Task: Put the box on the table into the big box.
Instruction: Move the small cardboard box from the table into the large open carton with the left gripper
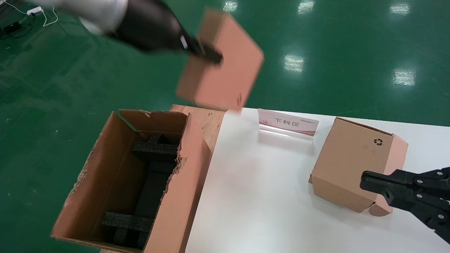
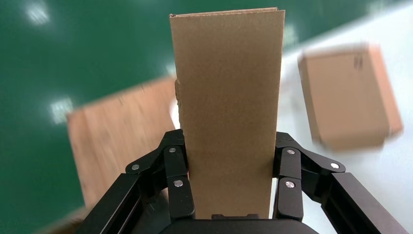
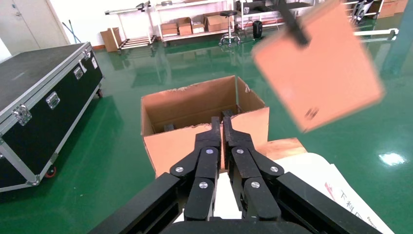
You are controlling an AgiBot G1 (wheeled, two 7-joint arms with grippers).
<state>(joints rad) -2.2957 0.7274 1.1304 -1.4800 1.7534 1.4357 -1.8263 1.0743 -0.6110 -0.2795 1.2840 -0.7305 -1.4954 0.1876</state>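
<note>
The slim flat brown box [image 1: 221,63] hangs low in the air, tilted, above the far end of the white table [image 1: 267,196]. My left gripper [image 1: 210,54] is shut on its upper edge; in the left wrist view the box [image 2: 228,112] stands between the black fingers [image 2: 179,180]. The big box [image 1: 116,182], a deep torn carton with black foam inserts [image 1: 154,151], stands open off the table's left side, below and left of the held box. My right gripper [image 3: 218,122] is shut and empty, parked at the table's right [image 1: 365,182].
A cube-like cardboard box with a recycling symbol [image 1: 355,161] sits on the table just left of my right gripper. A clear sign stand with a red label [image 1: 288,126] stands at the table's far edge. A wooden board [image 1: 207,123] lies beside the carton. Green floor surrounds.
</note>
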